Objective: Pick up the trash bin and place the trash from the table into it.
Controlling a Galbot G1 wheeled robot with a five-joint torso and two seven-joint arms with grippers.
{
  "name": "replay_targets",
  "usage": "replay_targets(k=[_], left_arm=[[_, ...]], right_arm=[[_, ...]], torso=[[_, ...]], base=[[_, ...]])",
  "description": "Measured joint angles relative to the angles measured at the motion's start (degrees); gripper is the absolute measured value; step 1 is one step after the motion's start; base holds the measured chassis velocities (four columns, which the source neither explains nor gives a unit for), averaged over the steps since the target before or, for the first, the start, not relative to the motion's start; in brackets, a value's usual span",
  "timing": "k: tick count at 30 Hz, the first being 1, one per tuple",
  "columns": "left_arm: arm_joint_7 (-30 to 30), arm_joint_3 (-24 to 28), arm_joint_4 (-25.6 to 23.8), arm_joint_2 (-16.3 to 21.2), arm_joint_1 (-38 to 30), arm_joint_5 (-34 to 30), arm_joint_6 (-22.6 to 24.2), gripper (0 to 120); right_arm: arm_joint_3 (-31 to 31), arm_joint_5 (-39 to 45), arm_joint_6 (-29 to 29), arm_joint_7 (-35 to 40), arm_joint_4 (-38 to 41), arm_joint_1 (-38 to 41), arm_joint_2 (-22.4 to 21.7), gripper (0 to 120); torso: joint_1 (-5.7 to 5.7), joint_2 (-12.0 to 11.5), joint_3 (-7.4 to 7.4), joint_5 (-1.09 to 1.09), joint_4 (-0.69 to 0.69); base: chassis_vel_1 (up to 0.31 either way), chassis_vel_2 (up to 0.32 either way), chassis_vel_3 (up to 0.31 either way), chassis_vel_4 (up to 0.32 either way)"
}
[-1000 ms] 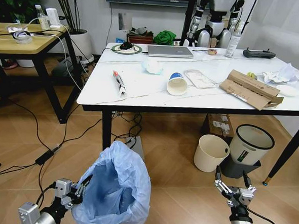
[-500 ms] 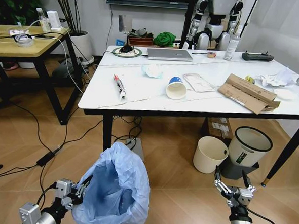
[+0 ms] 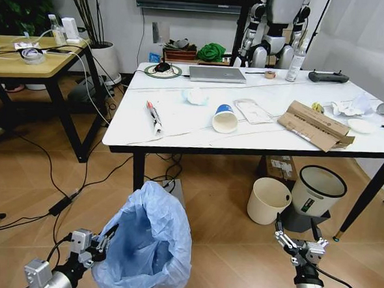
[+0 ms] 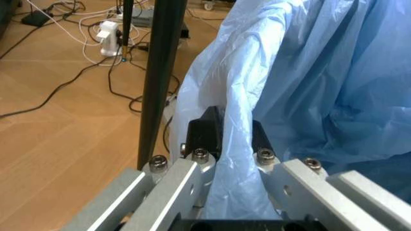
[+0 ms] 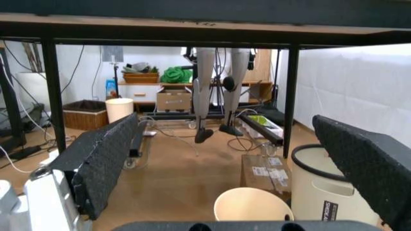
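Head view: whole scene has slid down and back, so your camera moved, not objects; trash bin [image 3: 145, 244] low at left, table [image 3: 193, 128] litter untouched.
Left wrist: left gripper [image 4: 226, 144] clamped on bag.
Right wrist: right gripper [image 5: 231, 163] spread, empty. No readable writing.

The small trash bin [image 3: 145, 242] is lined with thin, crinkled, translucent light-blue plastic, faintly glossy. Behind it stands the large white marble-look table [image 3: 199, 128], smooth and veined, with matt black edge and legs. On that table lie torn brown cardboard [image 3: 316, 125], matt and rough-edged, and a blue-white paper cup [image 3: 225, 117].
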Motion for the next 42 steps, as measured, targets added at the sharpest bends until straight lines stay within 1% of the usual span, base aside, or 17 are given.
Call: replay_targets(k=[16,18,20,23,24,30,32,38,40,42], left_arm=[[0.0,0.3,0.0,-0.2,0.0,0.4,0.0,1],[0.0,0.3,0.0,-0.2,0.1,0.4,0.0,1],[0.0,0.3,0.0,-0.2,0.1,0.4,0.0,1],[0.0,0.3,-0.3,-0.3,0.2,0.5,0.0,1],[0.0,0.3,-0.4,-0.3,0.2,0.5,0.0,1],[0.0,0.0,-0.7,-0.3,0.5,0.5,0.0,1],[0.0,0.0,-0.7,-0.3,0.5,0.5,0.0,1],[0.0,-0.2,-0.9,-0.4,0.7,0.7,-0.1,1],[0.0,-0.2,-0.9,-0.4,0.7,0.7,-0.1,1],[0.0,-0.2,-1.0,-0.4,0.8,0.7,-0.1,1]], right_arm=[[-0.1,0.1,0.0,-0.2,0.1,-0.1,0.0,100],[-0.5,1.8,-0.3,-2.1,0.8,-0.5,-0.5,100],[-0.6,2.0,-0.3,-2.3,0.8,-0.5,-0.6,100],[-1.3,4.8,0.4,-9.0,1.9,-1.4,-1.9,100],[-1.4,5.0,0.6,-10.0,2.1,-1.5,-2.2,100],[-1.9,5.5,1.2,-12.8,2.4,-1.6,-2.8,100],[-1.9,5.3,1.2,-12.8,2.4,-1.6,-2.9,100],[-2.0,4.5,0.1,-10.1,2.5,-1.7,-3.0,100],[-2.0,4.5,0.1,-10.1,2.5,-1.7,-3.0,100],[-1.8,4.5,0.1,-9.9,2.5,-1.7,-3.1,100]], torso=[[1.65,4.0,2.34,0.00,0.00],[1.90,4.6,2.72,0.00,0.00],[1.92,4.6,2.74,0.00,0.00],[2.34,5.8,3.39,0.00,0.00],[2.47,6.0,3.53,0.00,0.00],[3.12,7.5,4.40,0.00,0.00],[3.25,7.8,4.57,0.00,0.00],[3.99,9.7,5.68,0.00,0.00],[3.99,9.7,5.68,0.00,0.00],[4.36,10.6,6.23,0.00,0.00]], base=[[0.000,0.000,0.000,0.000],[0.000,0.000,0.000,0.000],[0.000,0.000,0.000,0.000],[0.000,0.000,0.000,0.000],[0.000,0.000,0.000,0.000],[0.000,0.000,0.000,0.000],[0.000,0.000,0.000,0.000],[0.000,0.000,0.000,0.000],[0.000,0.000,0.000,0.000],[0.000,0.000,0.000,0.000]])
